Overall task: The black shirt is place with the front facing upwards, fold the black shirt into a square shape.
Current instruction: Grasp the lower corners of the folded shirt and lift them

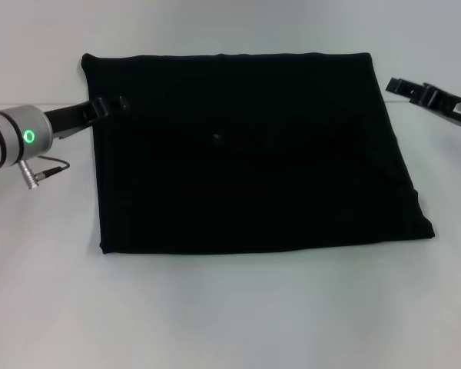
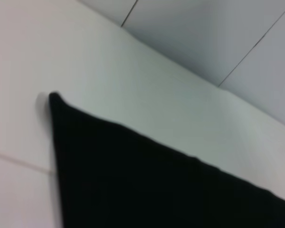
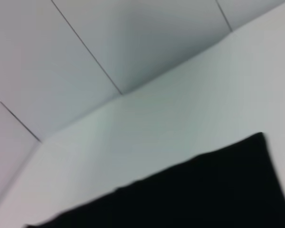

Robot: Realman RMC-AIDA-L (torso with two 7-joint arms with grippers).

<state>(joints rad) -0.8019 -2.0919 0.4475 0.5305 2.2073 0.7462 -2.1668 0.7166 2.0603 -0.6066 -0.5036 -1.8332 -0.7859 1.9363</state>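
**Q:** Two arms are mentioned; where is each placed, and where is the garment?

**A:** The black shirt (image 1: 246, 154) is laid flat on the white counter (image 1: 230, 315), already folded into a broad, nearly rectangular panel. No lettering or label is shown. The left gripper (image 1: 111, 105) is held at the shirt's left edge, near the far corner, raised above the cloth. The right gripper (image 1: 415, 91) is kept apart from the shirt, off its far right corner.

**Q:** Is the state of the fingers shown?

**A:** Not clearly. The left gripper's dark fingers are lost against the dark cloth, so whether they are apart or clamped cannot be told. Nor can it be told of the right gripper's fingers. In each wrist view only a corner of the shirt (image 2: 147, 185) (image 3: 204, 194) and pale counter are seen.

**Q:** How should the step in hand be done well?

**A:** As a judgement, the panel is wider than deep, so one more fold across the width is likely needed. Both layers at the edge should be pinched together, lifted low, and carried over evenly so that the edges are matched and no creases are trapped.
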